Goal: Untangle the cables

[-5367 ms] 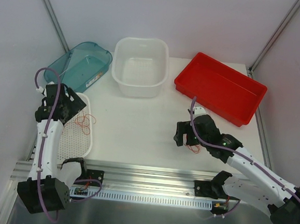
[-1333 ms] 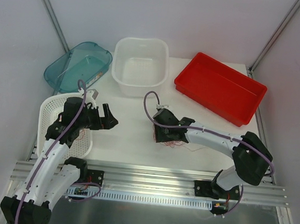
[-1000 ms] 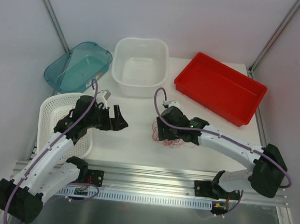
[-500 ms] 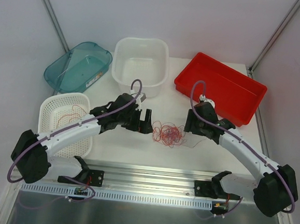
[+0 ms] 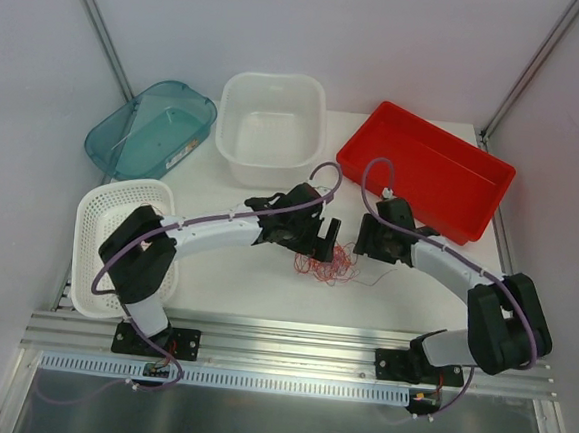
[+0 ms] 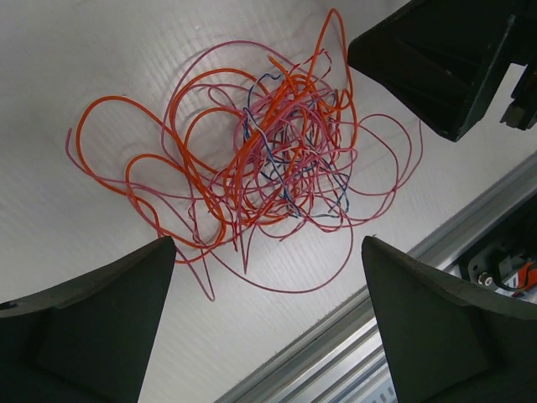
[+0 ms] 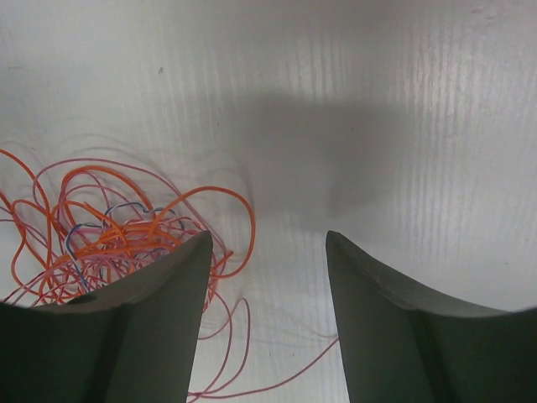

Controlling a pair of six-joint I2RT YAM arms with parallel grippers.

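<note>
**Both grippers open at the cable tangle; nothing gripped**

At the far left a white mesh basket [image 5: 94,211] stood on the table [image 5: 235,272], with a teal bin [image 5: 151,125] behind it and a white tub [image 5: 272,125] further right.

The left gripper [image 6: 268,243] had its jaws spread wide and held nothing. In its wrist view the cables [image 6: 268,159] lay as one loose tangle on the table just beyond the fingertips. They were mostly orange and pink with a few blue strands, and the lowest loops reached into the gap between the fingers. Contact with either finger could not be confirmed.

The tangle sat near the table's middle, between the two grippers.

The right gripper [image 7: 268,235] was also open, with a moderate gap and a few loose strands on the table between its fingers. The tangle lay to the left of that gap. Some strands passed behind the left finger [image 7: 126,327], and touching could not be determined.

A red tray [image 5: 423,172] stood at the back right.
</note>
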